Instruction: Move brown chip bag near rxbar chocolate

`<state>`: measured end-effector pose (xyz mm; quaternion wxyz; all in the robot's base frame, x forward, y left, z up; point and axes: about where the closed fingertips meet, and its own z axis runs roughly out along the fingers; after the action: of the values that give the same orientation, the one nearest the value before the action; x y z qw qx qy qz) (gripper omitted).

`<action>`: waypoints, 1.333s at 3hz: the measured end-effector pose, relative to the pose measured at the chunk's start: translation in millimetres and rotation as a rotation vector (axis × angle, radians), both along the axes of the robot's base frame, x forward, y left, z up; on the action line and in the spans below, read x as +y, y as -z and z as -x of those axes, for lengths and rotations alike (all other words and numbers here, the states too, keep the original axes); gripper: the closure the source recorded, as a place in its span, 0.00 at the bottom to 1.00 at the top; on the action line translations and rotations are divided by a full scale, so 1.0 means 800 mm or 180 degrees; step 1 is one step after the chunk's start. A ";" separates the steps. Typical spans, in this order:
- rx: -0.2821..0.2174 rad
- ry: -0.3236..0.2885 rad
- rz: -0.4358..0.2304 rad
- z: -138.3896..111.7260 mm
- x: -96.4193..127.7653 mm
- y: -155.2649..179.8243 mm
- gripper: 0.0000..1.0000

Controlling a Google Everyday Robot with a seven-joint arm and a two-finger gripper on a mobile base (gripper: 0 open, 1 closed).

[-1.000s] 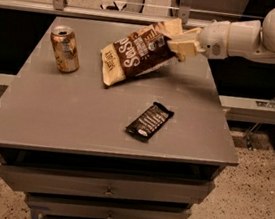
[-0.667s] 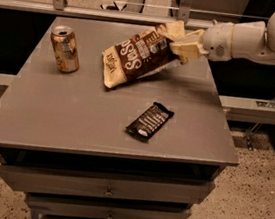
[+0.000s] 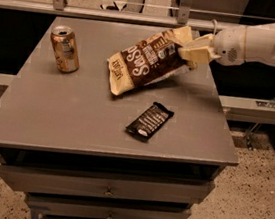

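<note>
Lettering on the crinkly brown chip bag (image 3: 146, 60) with tan-yellow ends is only partly readable, and its upper right end is covered by the cream two-finger gripper (image 3: 195, 52). The bag hangs tilted over the far middle of the grey table top (image 3: 66, 117); whether its lower left end touches the surface cannot be told. The gripper sits at the bag's 2 o'clock end, jaws pressed together on that tan edge, pinching it. The small flat rxbar chocolate (image 3: 149, 121), black-wrapped with white print, lies at 6 o'clock from the bag, near but apart. A golden soda can (image 3: 64, 49) stands upright at 9 o'clock, well apart. The white arm (image 3: 260, 42) is cut off by the right edge.
</note>
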<state>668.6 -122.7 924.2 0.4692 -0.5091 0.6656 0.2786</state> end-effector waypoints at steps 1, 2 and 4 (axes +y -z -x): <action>0.0122 0.0027 0.0024 0.025 -0.013 0.000 1.00; 0.0269 0.0064 0.0050 0.055 -0.027 0.006 1.00; 0.0514 0.0039 0.0072 0.095 -0.044 0.019 1.00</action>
<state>592.4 -157.5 908.9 0.4100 -0.4862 0.7074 0.3084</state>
